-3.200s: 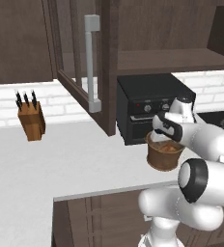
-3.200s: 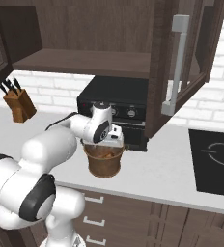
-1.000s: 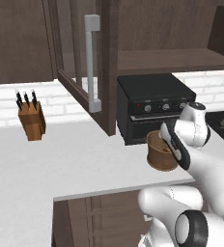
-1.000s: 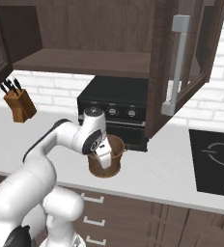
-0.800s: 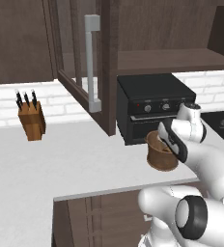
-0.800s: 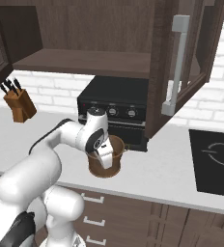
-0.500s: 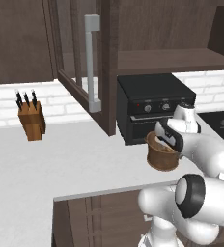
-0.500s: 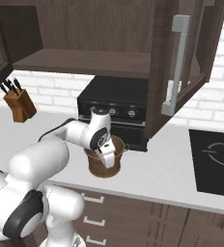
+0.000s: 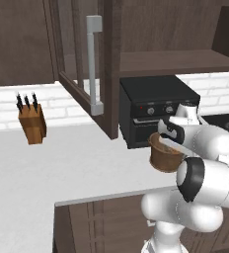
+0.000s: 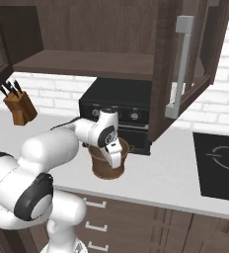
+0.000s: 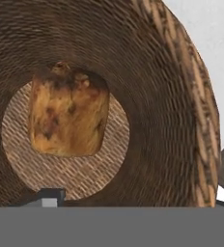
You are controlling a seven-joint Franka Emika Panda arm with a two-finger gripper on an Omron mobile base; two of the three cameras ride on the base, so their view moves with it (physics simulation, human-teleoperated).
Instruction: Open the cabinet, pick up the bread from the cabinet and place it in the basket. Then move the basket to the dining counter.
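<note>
Swung back over the basket (image 9: pixel 165 154), the end effector (image 10: pixel 114 157) hangs, grip unclear; its hand camera reveals bread (image 11: pixel 68 112) inside.

We look straight down into the round brown woven basket (image 11: pixel 181 96), whose ribbed inner wall curves around a lighter woven floor. On that floor lies the small tan-brown piece of bread (image 11: pixel 68 118), golden with darker mottled patches, resting toward the upper left of the base and touching the wall at its top edge. Past the basket's rim at the upper right we see a patch of pale grey table (image 11: pixel 210 29).
</note>
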